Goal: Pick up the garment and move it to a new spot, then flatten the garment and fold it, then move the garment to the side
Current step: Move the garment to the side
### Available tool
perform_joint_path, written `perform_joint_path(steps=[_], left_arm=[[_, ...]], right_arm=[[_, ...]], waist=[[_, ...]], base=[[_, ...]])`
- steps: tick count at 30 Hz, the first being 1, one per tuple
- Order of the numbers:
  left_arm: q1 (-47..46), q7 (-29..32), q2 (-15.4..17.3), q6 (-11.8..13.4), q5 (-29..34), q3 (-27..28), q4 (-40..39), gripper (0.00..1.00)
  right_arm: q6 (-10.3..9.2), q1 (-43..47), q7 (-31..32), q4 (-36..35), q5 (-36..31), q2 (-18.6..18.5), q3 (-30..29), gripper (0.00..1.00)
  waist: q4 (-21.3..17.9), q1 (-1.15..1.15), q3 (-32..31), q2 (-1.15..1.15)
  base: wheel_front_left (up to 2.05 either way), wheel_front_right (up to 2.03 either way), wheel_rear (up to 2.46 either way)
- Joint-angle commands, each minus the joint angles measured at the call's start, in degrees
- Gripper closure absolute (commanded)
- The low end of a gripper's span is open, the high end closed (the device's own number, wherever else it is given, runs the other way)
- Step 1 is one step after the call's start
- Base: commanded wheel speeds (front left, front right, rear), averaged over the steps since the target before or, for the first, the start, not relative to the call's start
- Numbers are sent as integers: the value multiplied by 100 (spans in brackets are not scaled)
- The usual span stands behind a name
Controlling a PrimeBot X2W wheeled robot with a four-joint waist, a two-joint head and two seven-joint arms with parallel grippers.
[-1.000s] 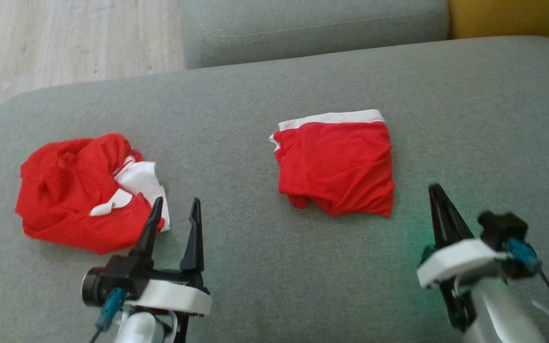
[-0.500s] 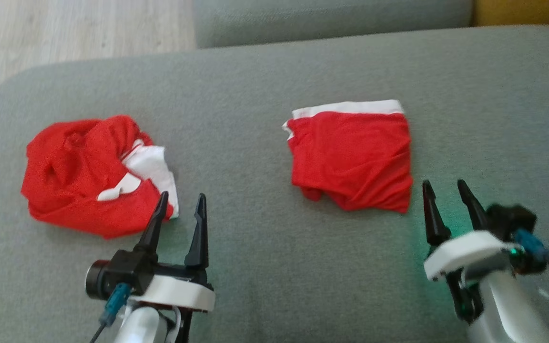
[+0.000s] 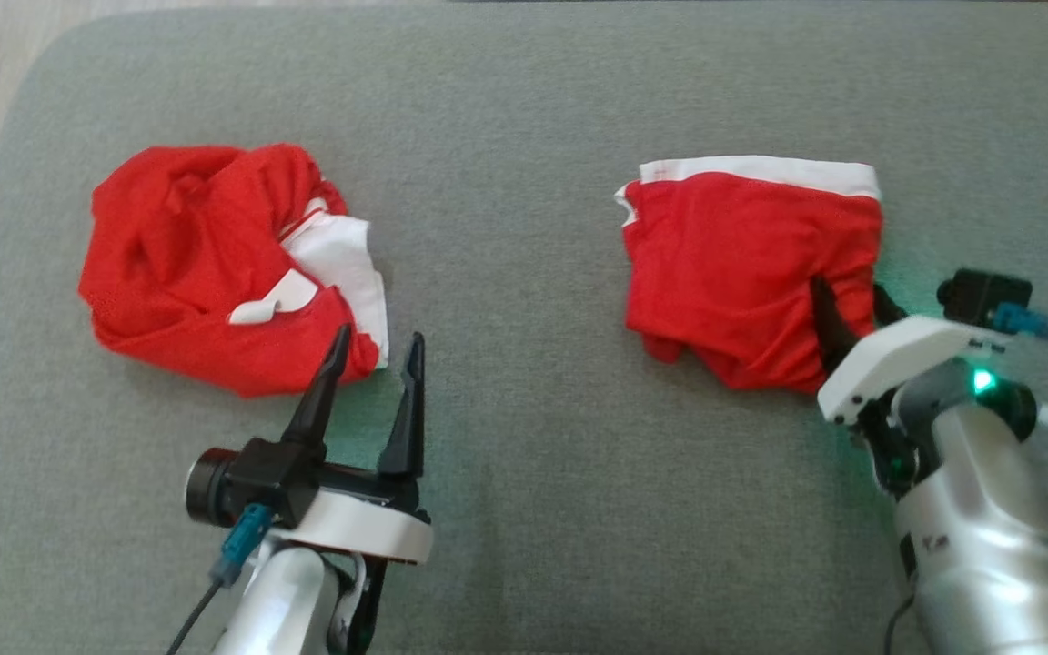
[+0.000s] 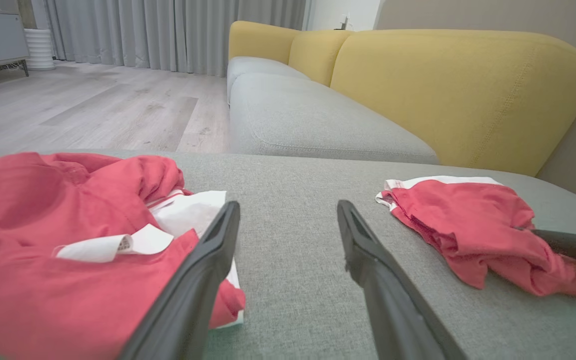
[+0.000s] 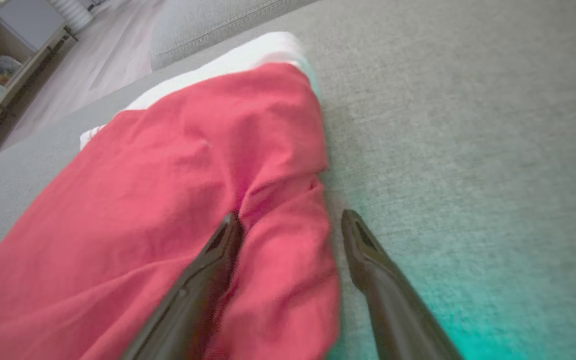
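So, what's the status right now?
Left gripper open, beside crumpled garment. Right gripper open, astride edge of folded garment. Nothing blocking.

The left gripper (image 3: 379, 333) and right gripper (image 3: 848, 285) gape wide.

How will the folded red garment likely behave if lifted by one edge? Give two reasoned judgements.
Probably floppy: the folded red garment lies in soft wrinkles on the grey cushion, so it would likely sag and unfold. Probably light, as the cloth looks thin. The open right gripper straddles only its edge, so it may catch just some layers.
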Motion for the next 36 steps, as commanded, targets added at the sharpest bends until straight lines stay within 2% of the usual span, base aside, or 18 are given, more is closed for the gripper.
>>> perform_joint_path(steps=[1,2,9,15,16,19,21,25,33,36], left_arm=[[-191,-55,14,12,-10,127,-118,0],[-200,-55,14,22,-17,123,-110,0],[-108,-55,14,51,10,227,-64,0],[3,-55,14,37,17,300,-105,0],[3,-55,14,37,17,300,-105,0],[-14,-55,14,36,10,288,-147,0],[-49,-55,14,41,-4,282,-191,0],[-114,-55,14,38,-8,292,-235,0],[-359,-55,14,-2,-18,297,-266,0],[-409,-55,14,32,-43,381,-288,0]], right_arm=[[-4,-173,95,12,-16,25,182,41],[-4,-212,96,75,-35,25,231,100],[-4,-292,-248,253,-395,-295,741,100],[-4,-356,-233,52,-673,-1042,1399,100],[-4,-356,-233,52,-673,-1042,1399,100],[-4,-388,-28,-108,-670,-1572,1839,100],[-4,-436,47,-225,-895,-2092,2240,100],[-4,-524,221,-287,-770,-2812,2617,100],[-4,-736,437,38,-665,-4275,2981,100],[-4,-895,368,245,-784,-4569,2882,100]], waist=[[47,0,21,0],[57,0,5,0],[-73,0,-269,0],[-266,0,-422,0],[-266,0,-422,0],[-312,0,-361,0],[-328,0,-263,0],[-329,0,-24,0],[-148,0,427,0],[-109,0,554,0]], base=[[0,0,0],[0,0,0],[0,0,0],[0,0,0],[0,0,0],[0,0,0],[0,0,0],[0,0,0],[0,0,0],[0,0,0]])
